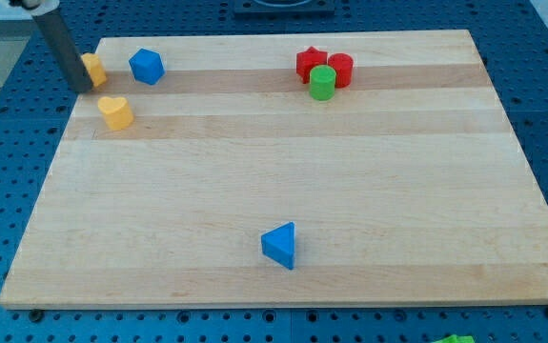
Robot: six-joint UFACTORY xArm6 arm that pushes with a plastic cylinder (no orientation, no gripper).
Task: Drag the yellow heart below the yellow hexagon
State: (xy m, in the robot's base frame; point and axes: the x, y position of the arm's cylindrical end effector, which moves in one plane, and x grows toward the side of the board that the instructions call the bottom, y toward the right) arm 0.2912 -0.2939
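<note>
Jaws are not part of this arm; it ends in a dark rod (61,43), and my tip (82,88) sits at the view's top left, touching the left side of the yellow hexagon (93,69), which it partly hides. No writing or label can be read anywhere. One yellow heart (115,111) lies just below and slightly right of the hexagon, apart from the tip. One blue cube (146,66) sits just right of the yellow hexagon. Clustered near the top middle are a red star (308,63), a red cylinder (341,68) and a green cylinder (323,83). One blue triangle (280,245) lies alone near the bottom of the wooden board (397,191).
</note>
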